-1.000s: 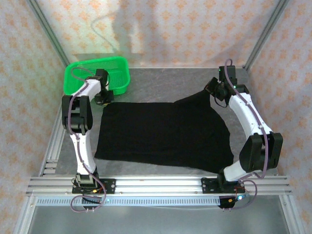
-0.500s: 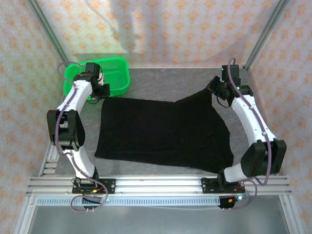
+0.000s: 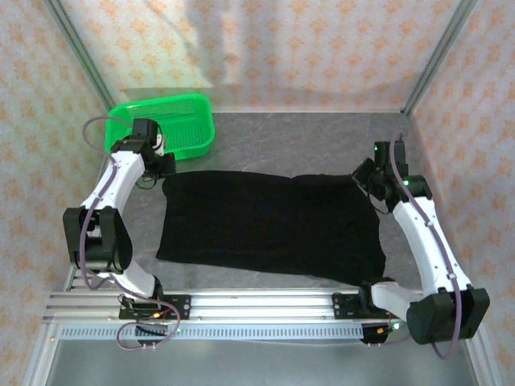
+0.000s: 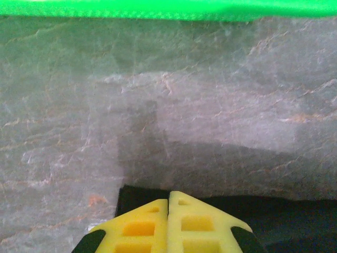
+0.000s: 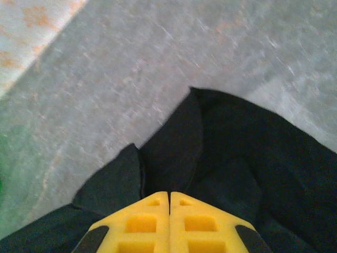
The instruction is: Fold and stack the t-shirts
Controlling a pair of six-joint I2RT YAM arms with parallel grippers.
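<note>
One black t-shirt (image 3: 265, 229) lies spread flat on the table (image 3: 282, 137); left gripper (image 3: 163, 167) and right gripper (image 3: 364, 178), fingers pressed together, each pinch a far corner; no fold made, no stack begun; early stage, I judge.

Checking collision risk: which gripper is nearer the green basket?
Left. The left gripper grips the t-shirt corner close by the basket; the right gripper grips the shirt's far-right corner, well away.
</note>
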